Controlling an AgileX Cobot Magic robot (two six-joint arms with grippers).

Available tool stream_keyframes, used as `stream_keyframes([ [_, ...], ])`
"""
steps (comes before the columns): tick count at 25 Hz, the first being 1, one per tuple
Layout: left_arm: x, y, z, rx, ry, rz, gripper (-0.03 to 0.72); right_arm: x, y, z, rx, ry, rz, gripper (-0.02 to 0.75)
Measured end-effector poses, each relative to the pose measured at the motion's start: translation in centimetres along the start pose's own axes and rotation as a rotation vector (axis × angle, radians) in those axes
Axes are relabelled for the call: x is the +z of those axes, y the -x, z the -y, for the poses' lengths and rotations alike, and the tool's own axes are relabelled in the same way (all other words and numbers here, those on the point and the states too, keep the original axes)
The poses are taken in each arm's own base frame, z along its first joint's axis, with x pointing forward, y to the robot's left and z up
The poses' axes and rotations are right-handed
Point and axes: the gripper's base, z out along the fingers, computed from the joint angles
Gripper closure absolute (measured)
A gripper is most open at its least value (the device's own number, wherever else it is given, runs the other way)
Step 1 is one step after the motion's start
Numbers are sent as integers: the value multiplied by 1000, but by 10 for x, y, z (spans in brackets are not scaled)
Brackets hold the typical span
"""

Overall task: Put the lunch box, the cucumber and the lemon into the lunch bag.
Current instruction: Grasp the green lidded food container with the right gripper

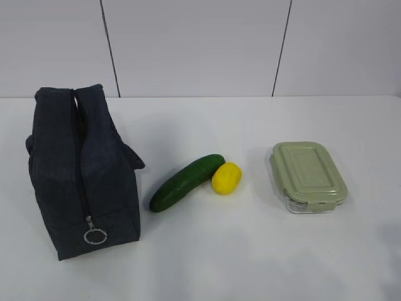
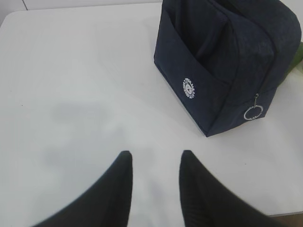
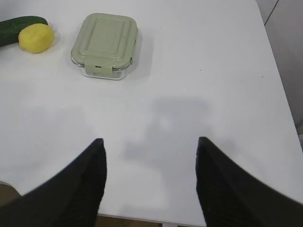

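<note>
In the exterior view the cucumber [image 1: 186, 182] lay slantwise on the white table [image 1: 250, 263], its far end touching the lemon [image 1: 226, 178]; the lidded lunch box [image 1: 308, 176] sat apart to the right, and the zipped lunch bag [image 1: 78, 172] stood at left.

In the left wrist view, the left gripper [image 2: 155, 158] hovered empty, fingers parted, near the bag's ring pull [image 2: 253, 112].

In the right wrist view, the right gripper [image 3: 150, 144] hung wide apart, empty, short of the lunch box.

Cucumber [image 3: 21, 28] cut by left edge
</note>
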Motion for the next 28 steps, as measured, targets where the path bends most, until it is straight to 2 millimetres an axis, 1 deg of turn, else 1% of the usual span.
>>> stream_keyframes([
  [9,0,0,0,0,0,0,446,0,0,0,0,0,-1,278],
  [13,0,0,0,0,0,0,446,-7,10,2,17,-11,81,278],
  [15,0,0,0,0,0,0,446,-6,21,3,44,-15,103,278],
  [17,0,0,0,0,0,0,446,0,33,5,68,-12,95,278],
  [23,0,0,0,0,0,0,446,25,76,11,112,-1,14,278],
  [25,0,0,0,0,0,0,446,37,90,11,130,17,-16,278],
  [28,0,0,0,0,0,0,446,51,107,9,172,60,-34,278],
])
